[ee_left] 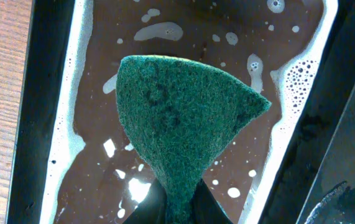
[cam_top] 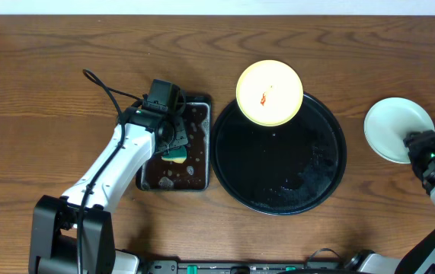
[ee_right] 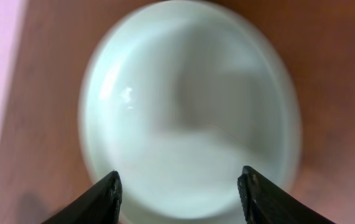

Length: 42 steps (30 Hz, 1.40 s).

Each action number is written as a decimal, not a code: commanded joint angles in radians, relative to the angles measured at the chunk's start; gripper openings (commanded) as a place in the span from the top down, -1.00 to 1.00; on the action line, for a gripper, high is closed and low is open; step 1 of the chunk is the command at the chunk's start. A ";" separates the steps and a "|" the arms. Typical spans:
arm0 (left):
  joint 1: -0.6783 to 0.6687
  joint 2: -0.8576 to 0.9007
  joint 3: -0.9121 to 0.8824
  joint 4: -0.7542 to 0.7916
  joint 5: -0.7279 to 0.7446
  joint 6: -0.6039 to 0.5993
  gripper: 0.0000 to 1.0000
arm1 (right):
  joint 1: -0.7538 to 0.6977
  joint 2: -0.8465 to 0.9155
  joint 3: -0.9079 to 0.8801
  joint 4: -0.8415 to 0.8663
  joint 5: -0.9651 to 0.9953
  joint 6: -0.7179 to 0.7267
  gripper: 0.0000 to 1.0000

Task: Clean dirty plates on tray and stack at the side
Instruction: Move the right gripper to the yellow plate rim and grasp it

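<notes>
The left gripper [cam_top: 173, 141] is pinched narrow on a green sponge [ee_left: 183, 130], which fans out beyond the fingers above the small tray [cam_top: 147, 179]. That tray holds brown soapy water [ee_left: 102, 155] and sits left of the worktop's middle.

From the sponge, the dirty yellow plate [cam_top: 270, 93] lies to the right and toward the far edge. It rests on the far rim of the round tray [cam_top: 279, 202], with its red smear [cam_top: 263, 97] facing up. The plate is round, so the direction of approach hardly matters. The left arm is clearly the nearer one, but it is holding still over the small tray.

The right gripper [ee_right: 180, 180] is spread wide near the right edge, just nearside of a pale plate [cam_top: 394, 125] lying on the bare wood, well apart from the round tray. The wrist view is blurred. The fingers seem to clasp nothing, and whether that plate is single or stacked cannot be told.
</notes>
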 commanded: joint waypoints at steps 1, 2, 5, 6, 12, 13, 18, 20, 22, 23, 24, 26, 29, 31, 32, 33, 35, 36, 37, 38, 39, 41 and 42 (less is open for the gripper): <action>0.004 -0.014 -0.003 0.001 -0.013 0.006 0.85 | 0.048 -0.020 0.006 0.034 -0.205 -0.121 -0.24; 0.004 -0.014 -0.003 0.001 -0.013 0.006 0.85 | 0.068 -0.023 0.008 0.043 -0.230 -0.150 -0.33; 0.004 -0.014 -0.003 0.001 -0.013 0.006 0.85 | 0.148 -0.040 0.021 0.042 -0.230 -0.211 -0.35; 0.004 -0.014 -0.003 0.001 -0.013 0.006 0.85 | 0.180 -0.046 0.028 0.042 -0.230 -0.245 -0.36; 0.004 -0.014 -0.003 0.001 -0.013 0.006 0.85 | 0.409 -0.039 0.177 -0.159 -0.109 -0.449 -0.41; 0.004 -0.014 -0.003 0.001 -0.013 0.006 0.84 | 0.444 -0.029 0.215 -0.204 -0.077 -0.481 -0.44; 0.004 -0.014 -0.003 0.002 -0.013 0.006 0.85 | 0.584 0.071 0.425 -0.391 -0.003 -0.564 -0.51; 0.004 -0.014 -0.003 0.002 -0.013 0.006 0.84 | 0.618 0.138 0.500 -0.431 -0.004 -0.563 -0.52; 0.004 -0.014 -0.003 0.002 -0.013 0.006 0.84 | 0.640 0.207 0.552 -0.438 -0.004 -0.562 -0.52; 0.004 -0.014 -0.003 0.001 -0.013 0.006 0.85 | 0.651 0.241 0.571 -0.431 -0.004 -0.562 -0.52; 0.004 -0.014 -0.003 0.002 -0.013 0.006 0.85 | 0.661 0.279 0.584 -0.412 -0.004 -0.563 -0.52; 0.004 -0.014 -0.003 0.002 -0.013 0.006 0.85 | 0.676 0.338 0.589 -0.365 -0.003 -0.563 -0.50; 0.004 -0.014 -0.003 0.002 -0.013 0.006 0.85 | 0.690 0.416 0.589 -0.306 -0.002 -0.554 -0.43; 0.004 -0.014 -0.003 0.002 -0.013 0.006 0.85 | 0.697 0.458 0.588 -0.278 0.012 -0.534 -0.39; 0.004 -0.014 -0.003 0.002 -0.013 0.006 0.84 | 0.699 0.476 0.588 -0.265 0.011 -0.528 -0.36; 0.004 -0.014 -0.003 0.002 -0.013 0.006 0.85 | 0.700 0.494 0.588 -0.252 0.011 -0.518 -0.35; 0.004 -0.014 -0.003 0.002 -0.013 0.006 0.85 | 0.703 0.524 0.588 -0.229 0.011 -0.498 -0.30; 0.004 -0.014 -0.003 0.002 -0.013 0.006 0.85 | 0.705 0.534 0.588 -0.221 0.011 -0.490 -0.25; 0.004 -0.014 -0.003 0.002 -0.013 0.006 0.85 | 0.707 0.544 0.588 -0.214 0.011 -0.481 -0.20; 0.004 -0.014 -0.003 0.002 -0.013 0.006 0.85 | 0.710 0.552 0.588 -0.210 0.011 -0.471 -0.11; 0.004 -0.014 -0.003 0.002 -0.013 0.006 0.84 | 0.713 0.558 0.588 -0.208 0.011 -0.467 -0.01; 0.004 -0.014 -0.003 0.002 -0.013 0.006 0.85 | 0.718 0.559 0.587 -0.209 0.011 -0.468 0.33; 0.004 -0.014 -0.003 0.001 -0.013 0.006 0.85 | 0.720 0.559 0.587 -0.209 0.011 -0.468 0.43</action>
